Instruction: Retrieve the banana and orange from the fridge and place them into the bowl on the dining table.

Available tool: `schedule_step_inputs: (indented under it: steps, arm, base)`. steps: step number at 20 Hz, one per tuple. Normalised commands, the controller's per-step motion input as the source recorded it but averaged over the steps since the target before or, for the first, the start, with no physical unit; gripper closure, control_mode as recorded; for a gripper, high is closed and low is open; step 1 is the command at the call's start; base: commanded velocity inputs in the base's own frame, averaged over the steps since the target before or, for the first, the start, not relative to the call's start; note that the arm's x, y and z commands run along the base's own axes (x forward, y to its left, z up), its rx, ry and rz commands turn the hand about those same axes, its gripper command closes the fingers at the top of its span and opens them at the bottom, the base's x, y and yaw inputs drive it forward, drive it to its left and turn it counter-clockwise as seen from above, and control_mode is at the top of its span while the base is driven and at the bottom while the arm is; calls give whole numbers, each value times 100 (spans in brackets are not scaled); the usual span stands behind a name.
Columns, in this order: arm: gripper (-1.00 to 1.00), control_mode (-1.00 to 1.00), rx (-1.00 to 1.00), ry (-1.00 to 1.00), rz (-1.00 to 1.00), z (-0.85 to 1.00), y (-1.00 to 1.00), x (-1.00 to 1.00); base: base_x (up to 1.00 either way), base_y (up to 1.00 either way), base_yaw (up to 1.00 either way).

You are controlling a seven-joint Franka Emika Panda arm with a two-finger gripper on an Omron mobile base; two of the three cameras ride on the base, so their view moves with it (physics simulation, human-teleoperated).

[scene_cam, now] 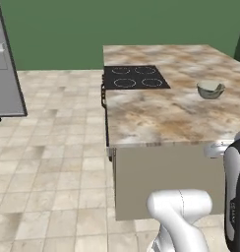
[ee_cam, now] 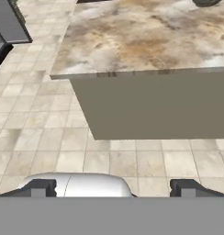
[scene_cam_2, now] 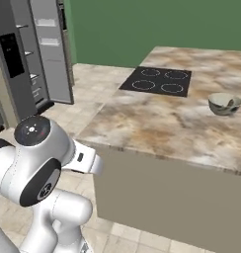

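One small grey-green bowl [scene_cam: 210, 89] sits on the brown-beige marbled dining table [scene_cam: 156, 113], near its black four-ring cooktop [scene_cam: 135, 77]. My two fingertips [ee_cam: 39, 187] stand wide apart, empty. The right base view adds the grey fridge [scene_cam_2: 31, 54], door open.

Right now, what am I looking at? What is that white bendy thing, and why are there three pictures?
The white bendy thing is a robot arm in a pretend kitchen. Two pictures come from cameras riding behind it, one on each side. The third comes from a camera on its hand: the two dark tips at the bottom belong to its gripper, which is open and holds nothing. In front stands the dining table with a black cooktop and a small bowl on top. The grey fridge stands open on the left.
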Motion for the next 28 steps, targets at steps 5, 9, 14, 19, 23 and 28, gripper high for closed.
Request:
schedule_step_inputs:
  steps: [5,9,14,19,23,28]
  arm:
    - [-100,100,0,0,0,0,0,0]
    - [-100,100,0,0,0,0,0,0]
    - [-100,100,0,0,0,0,0,0]
    - [-100,100,0,0,0,0,0,0]
    - [-100,100,0,0,0,0,0,0]
    - [-100,100,0,0,0,0,0,0]
  base:
    - [41,100,15]
    - [71,99,13]
    - [86,87,12]
    - [100,56,16]
    - [100,29,25]
    - [100,16,28]
